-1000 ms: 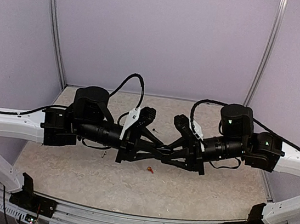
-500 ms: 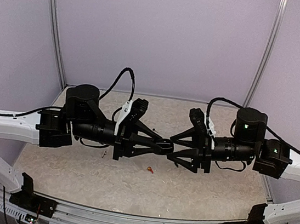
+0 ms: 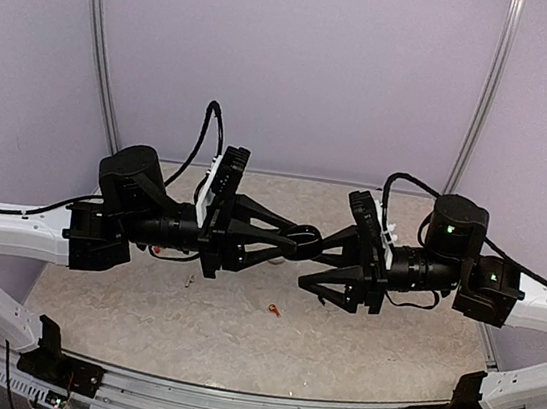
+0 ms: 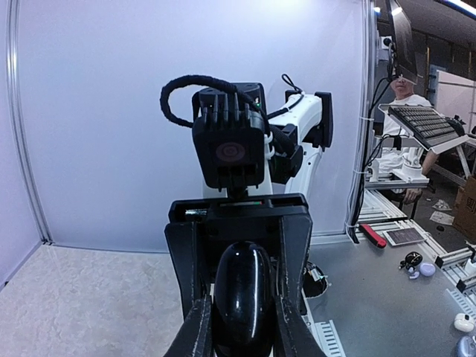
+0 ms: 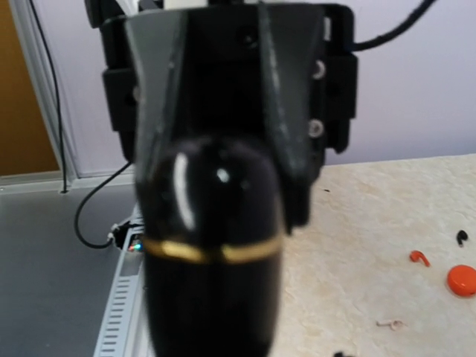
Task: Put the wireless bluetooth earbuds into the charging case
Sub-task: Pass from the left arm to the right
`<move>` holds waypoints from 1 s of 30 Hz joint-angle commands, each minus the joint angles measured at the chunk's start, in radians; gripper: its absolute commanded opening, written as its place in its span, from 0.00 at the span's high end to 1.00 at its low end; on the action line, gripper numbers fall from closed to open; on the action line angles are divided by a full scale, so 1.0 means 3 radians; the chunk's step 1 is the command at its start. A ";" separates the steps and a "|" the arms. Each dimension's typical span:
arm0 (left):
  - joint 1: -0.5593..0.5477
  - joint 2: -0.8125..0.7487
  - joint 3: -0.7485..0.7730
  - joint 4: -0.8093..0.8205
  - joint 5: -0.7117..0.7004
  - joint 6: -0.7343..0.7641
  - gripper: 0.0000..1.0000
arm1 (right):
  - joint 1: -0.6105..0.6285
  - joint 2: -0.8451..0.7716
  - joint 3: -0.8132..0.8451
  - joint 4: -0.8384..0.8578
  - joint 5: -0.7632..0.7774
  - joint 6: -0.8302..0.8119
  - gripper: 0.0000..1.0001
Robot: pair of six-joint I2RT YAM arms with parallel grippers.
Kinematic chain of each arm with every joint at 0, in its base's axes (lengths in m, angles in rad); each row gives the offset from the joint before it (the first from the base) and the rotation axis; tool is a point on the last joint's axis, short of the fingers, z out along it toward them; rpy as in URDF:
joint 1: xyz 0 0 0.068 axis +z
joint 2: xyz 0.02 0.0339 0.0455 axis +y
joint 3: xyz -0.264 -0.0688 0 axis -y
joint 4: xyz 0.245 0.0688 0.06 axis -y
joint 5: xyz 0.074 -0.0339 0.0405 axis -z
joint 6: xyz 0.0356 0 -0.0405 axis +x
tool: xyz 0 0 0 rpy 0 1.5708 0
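Black charging case point(image 4: 242, 290) in left pincer point(image 3: 307, 239), lower end out of frame

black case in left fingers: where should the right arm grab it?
Grip the case on its free end past the gold band, head-on with the right gripper. The fingers of the left gripper cover both flanks short of the band, leaving only that rounded, glossy end bare; closing near the band likely slips less than at the tip.
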State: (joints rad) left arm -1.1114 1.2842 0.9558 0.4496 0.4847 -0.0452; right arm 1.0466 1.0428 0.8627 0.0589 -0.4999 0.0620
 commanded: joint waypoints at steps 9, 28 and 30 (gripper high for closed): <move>-0.0025 0.0080 -0.0011 0.0120 -0.0031 -0.0029 0.94 | -0.0017 -0.0003 0.0067 0.0203 -0.0092 0.0051 0.54; -0.0025 0.0152 -0.0025 0.0139 -0.0031 -0.0007 0.95 | -0.0019 -0.0045 0.0044 0.0243 -0.0038 0.0078 0.70; -0.0023 0.0152 -0.0031 0.0138 -0.0036 0.0002 0.95 | -0.0018 -0.0051 0.0044 0.0244 -0.0027 0.0079 0.72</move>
State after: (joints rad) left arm -1.1145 1.3254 0.9558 0.4622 0.4831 -0.0521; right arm 1.0466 1.0477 0.8631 0.1043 -0.5121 0.0769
